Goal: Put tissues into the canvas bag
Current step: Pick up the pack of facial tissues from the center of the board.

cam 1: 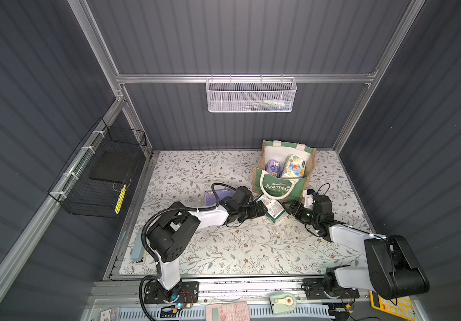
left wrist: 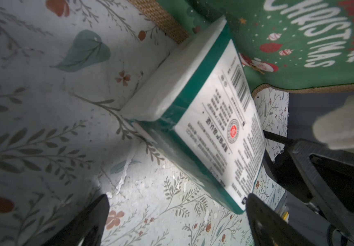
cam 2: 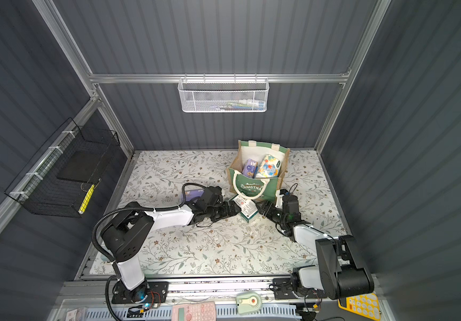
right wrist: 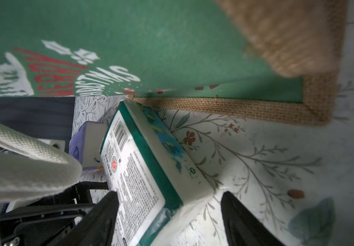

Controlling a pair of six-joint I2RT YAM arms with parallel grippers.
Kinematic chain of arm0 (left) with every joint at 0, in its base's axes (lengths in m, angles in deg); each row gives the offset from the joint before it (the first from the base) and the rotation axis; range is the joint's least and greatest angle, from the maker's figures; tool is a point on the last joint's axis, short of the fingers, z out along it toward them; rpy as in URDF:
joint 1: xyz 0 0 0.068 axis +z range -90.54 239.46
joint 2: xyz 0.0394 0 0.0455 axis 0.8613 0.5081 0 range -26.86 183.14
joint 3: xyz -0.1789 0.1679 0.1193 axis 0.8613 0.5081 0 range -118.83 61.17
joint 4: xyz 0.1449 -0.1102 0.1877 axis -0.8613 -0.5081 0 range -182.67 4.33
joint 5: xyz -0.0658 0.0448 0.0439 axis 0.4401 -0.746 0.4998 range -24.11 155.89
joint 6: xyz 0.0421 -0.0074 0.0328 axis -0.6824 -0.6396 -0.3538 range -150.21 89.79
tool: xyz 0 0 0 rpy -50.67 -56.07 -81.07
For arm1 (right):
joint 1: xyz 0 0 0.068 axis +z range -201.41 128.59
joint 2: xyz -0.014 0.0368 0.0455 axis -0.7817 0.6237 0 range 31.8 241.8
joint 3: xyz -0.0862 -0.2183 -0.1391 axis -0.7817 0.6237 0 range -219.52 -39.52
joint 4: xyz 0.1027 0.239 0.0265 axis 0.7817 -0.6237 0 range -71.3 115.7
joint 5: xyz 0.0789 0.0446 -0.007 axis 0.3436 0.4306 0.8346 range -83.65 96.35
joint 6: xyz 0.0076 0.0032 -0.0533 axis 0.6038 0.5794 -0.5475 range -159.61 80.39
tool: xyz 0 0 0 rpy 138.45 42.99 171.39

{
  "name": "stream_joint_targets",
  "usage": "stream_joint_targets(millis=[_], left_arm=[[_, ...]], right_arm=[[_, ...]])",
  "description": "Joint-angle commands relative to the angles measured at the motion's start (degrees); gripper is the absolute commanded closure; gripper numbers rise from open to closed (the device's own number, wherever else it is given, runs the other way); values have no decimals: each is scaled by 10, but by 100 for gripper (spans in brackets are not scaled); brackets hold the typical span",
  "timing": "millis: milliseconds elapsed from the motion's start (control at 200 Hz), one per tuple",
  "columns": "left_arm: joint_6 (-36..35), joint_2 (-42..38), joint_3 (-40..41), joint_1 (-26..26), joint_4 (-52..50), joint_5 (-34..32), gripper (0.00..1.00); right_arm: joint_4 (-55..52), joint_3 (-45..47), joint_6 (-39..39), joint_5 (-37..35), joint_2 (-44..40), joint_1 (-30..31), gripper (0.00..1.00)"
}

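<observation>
A dark green-and-white pack of tissues (cam 1: 272, 207) (cam 2: 247, 208) (left wrist: 214, 127) (right wrist: 142, 170) lies on the table against the front of the canvas bag (cam 1: 276, 189) (cam 2: 254, 189) (left wrist: 299, 42) (right wrist: 150, 42). My left gripper (cam 1: 261, 209) (cam 2: 233, 209) (left wrist: 176, 204) is open beside the pack's left end, holding nothing. My right gripper (cam 1: 289, 207) (cam 2: 262, 207) (right wrist: 169, 198) is open and straddles the pack's right end, one finger still apart from it. Inside the bag stand a purple pack (cam 1: 272, 166) and a white cartoon pack (cam 1: 293, 166). Another purple pack (cam 1: 219, 194) (right wrist: 86, 144) lies behind my left arm.
The bag's white rope handle (right wrist: 22, 161) hangs down its front, close to my right wrist. A white mesh basket (cam 1: 251, 96) hangs on the back wall and a black wire basket (cam 1: 98, 172) on the left wall. Pink (cam 1: 228, 311) and yellow (cam 1: 393, 307) calculators lie at the front edge.
</observation>
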Motion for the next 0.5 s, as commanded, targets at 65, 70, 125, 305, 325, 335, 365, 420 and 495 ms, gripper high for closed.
stream_joint_targets(millis=[65, 70, 125, 305, 325, 335, 365, 420, 495], left_arm=[[0, 14, -22, 0, 7, 11, 0], [0, 14, -22, 0, 7, 12, 0], [-2, 17, -25, 0, 7, 14, 0], [-7, 23, -32, 2, 4, 16, 0], [-7, 23, -34, 3, 4, 16, 0], [-7, 24, -35, 3, 3, 17, 0], [-8, 25, -36, 4, 3, 19, 0], [-8, 28, -39, 6, 4, 23, 0], [-7, 31, -41, 10, 7, 27, 0]], right_arm=[[35, 0, -17, 6, 12, 3, 22], [35, 0, -17, 6, 12, 3, 22], [42, 0, -19, 5, 21, 4, 22], [75, -11, -12, 12, 61, 13, 23], [79, -13, -12, 12, 65, 15, 23], [79, -14, -12, 12, 66, 17, 23], [82, -16, -13, 12, 70, 22, 23], [82, -19, -16, 12, 76, 31, 23], [81, -17, -19, 12, 79, 45, 23]])
